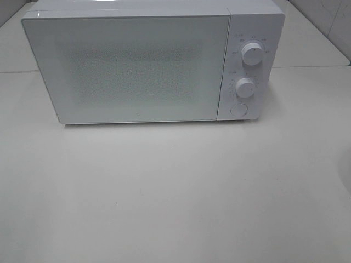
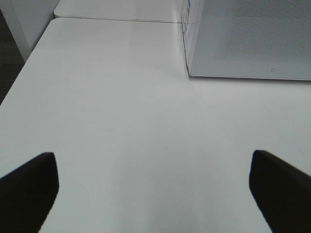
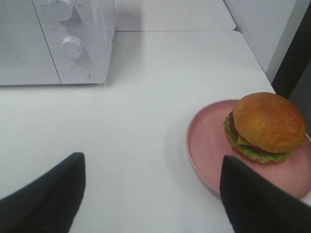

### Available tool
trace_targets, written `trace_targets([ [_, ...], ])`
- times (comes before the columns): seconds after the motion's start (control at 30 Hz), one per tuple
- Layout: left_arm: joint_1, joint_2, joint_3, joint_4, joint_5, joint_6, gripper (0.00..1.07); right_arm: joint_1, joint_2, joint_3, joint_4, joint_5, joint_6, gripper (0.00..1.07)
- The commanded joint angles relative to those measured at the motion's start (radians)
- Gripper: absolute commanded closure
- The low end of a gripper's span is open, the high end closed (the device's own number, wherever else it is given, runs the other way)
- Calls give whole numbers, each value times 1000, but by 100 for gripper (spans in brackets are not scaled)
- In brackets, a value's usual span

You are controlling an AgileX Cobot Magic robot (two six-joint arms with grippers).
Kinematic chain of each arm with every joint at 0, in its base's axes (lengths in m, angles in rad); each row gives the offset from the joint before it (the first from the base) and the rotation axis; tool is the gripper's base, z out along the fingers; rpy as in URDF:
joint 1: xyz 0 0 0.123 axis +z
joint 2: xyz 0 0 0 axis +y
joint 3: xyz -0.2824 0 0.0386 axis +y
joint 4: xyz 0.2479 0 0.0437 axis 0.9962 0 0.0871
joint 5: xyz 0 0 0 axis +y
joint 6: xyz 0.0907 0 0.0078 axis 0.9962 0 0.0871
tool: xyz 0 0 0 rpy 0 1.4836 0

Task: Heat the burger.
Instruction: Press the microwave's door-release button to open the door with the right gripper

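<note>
The burger (image 3: 267,124), with a golden-brown bun and green and yellow fillings, sits on a pink plate (image 3: 204,145) and shows only in the right wrist view. My right gripper (image 3: 153,160) is open and empty above the table; the plate lies just ahead of one finger (image 3: 252,199). The white microwave (image 1: 137,66) stands at the back of the table with its door shut. My left gripper (image 2: 153,160) is wide open with nothing between its fingers, hovering over bare table short of the microwave's corner (image 2: 243,43). Neither gripper nor the burger shows in the exterior high view.
Two round knobs (image 1: 252,53) (image 1: 244,88) and a round button (image 1: 238,109) sit on the microwave's right panel. The white table (image 1: 175,192) stretches in front of it. A table edge and a dark gap lie beyond the plate (image 3: 291,63).
</note>
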Motion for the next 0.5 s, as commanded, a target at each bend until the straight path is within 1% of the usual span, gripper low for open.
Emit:
trace_targets([
  [0.03, -2, -14, 5, -2, -15, -1, 4, -5, 38, -26, -5, -110, 2, 32],
  [0.07, -2, -14, 5, -2, -15, -1, 4, -5, 38, -26, -5, -110, 2, 32],
  [0.1, -2, -14, 5, -2, -15, -1, 4, -5, 89, -27, 1, -211, 2, 32],
  [0.13, -2, -14, 5, -2, -15, -1, 4, -5, 116, -27, 2, -257, 2, 32],
  [0.17, -2, -14, 5, -2, -15, -1, 4, -5, 116, -27, 2, -257, 2, 32],
  [0.23, -2, -14, 5, -2, -15, -1, 4, -5, 199, -27, 0, -383, 1, 32],
  [0.27, -2, -14, 5, -2, -15, -1, 4, -5, 199, -27, 0, -383, 1, 32],
  [0.3, -2, -14, 5, -2, -15, -1, 4, -5, 252, -13, -5, -483, -3, 33],
  [0.33, -2, -14, 5, -2, -15, -1, 4, -5, 305, 25, -24, -619, -3, 35],
  [0.37, -2, -14, 5, -2, -15, -1, 4, -5, 305, 25, -24, -619, -3, 35],
  [0.4, -2, -14, 5, -2, -15, -1, 4, -5, 329, 51, -39, -695, -3, 36],
  [0.43, -2, -14, 5, -2, -15, -1, 4, -5, 369, 104, -67, -842, -3, 38],
  [0.47, -2, -14, 5, -2, -15, -1, 4, -5, 369, 104, -67, -842, -3, 38],
  [0.5, -2, -14, 5, -2, -15, -1, 4, -5, 392, 135, -82, -927, -3, 40],
])
